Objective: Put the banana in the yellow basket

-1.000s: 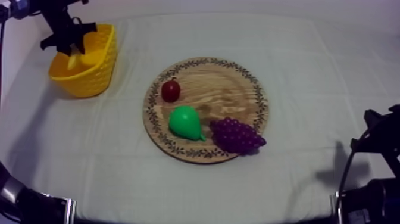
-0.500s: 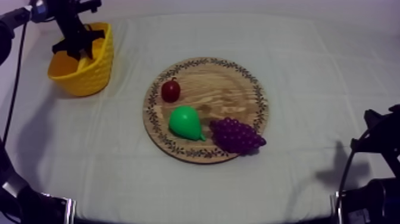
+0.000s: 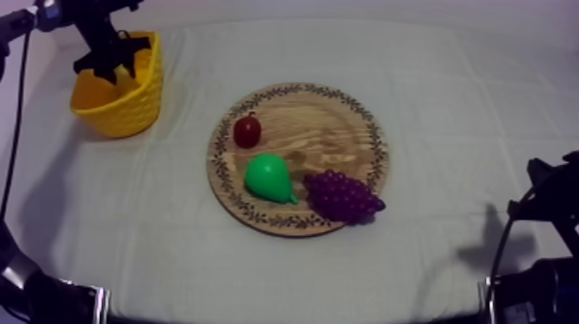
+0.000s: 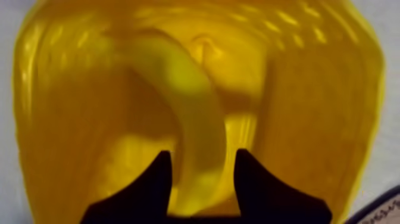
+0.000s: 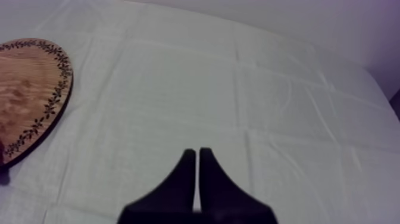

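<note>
The banana [image 4: 190, 89] lies curved inside the yellow basket [image 4: 309, 107], seen in the left wrist view under my left gripper [image 4: 201, 164]. Its two black fingers stand apart on either side of the banana's near end, open. From above, the left gripper [image 3: 110, 62] hangs over the basket [image 3: 121, 103] at the table's far left. The round wooden board [image 3: 327, 138] lies mid-table. My right gripper [image 5: 197, 154] is shut, its fingers together as a narrow wedge over bare cloth, with the board's edge [image 5: 30, 89] off to one side.
On the board sit a green pear [image 3: 269, 177], a small red fruit [image 3: 247, 131] and a bunch of purple grapes [image 3: 342, 196]. My right arm [image 3: 551, 215] rests low at the table's right edge. Open cloth surrounds the board.
My left gripper has come down lower over the basket. The banana that showed between its fingers a second ago now lies in the basket. The right arm has not moved.
</note>
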{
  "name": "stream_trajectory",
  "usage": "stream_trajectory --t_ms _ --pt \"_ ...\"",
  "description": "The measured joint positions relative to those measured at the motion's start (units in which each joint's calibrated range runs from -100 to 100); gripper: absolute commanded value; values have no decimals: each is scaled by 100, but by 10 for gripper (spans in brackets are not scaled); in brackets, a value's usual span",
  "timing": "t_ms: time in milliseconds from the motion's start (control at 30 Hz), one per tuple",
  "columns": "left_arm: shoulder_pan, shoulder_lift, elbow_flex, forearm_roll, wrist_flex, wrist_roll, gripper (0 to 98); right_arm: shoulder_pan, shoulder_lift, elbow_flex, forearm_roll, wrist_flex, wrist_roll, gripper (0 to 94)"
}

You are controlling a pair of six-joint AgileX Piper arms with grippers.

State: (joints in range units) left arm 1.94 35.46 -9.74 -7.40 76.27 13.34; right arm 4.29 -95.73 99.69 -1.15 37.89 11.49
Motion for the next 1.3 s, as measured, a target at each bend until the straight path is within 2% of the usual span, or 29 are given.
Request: stream_trajectory --t_ms 100,200,400,500,600,800,967,1167,1300 --pt "80 -268 250 -26 -207 -31 462 0 0 0 0 0 0 3" --pt "92 -499 460 -8 -403 -89 414 0 0 0 0 0 0 3" --pt "65 -1141 928 85 -712 -157 234 0 0 0 0 0 0 3" --pt "108 -1596 1285 119 -958 -234 103 0 0 0 0 0 0 3" --pt "152 -2154 1694 147 -1245 -226 36 0 0 0 0 0 0 3" --pt "169 -3551 2826 349 -1918 -463 5 0 0 0 0 0 0 3" --pt "191 -4911 3997 601 -2660 -861 2 0 0 0 0 0 0 3" --pt "-3 -6583 5572 904 -3398 -1390 1 0 0 0 0 0 14 3" --pt "-67 -7600 6507 1002 -3735 -1678 1 0 0 0 0 0 3 3"
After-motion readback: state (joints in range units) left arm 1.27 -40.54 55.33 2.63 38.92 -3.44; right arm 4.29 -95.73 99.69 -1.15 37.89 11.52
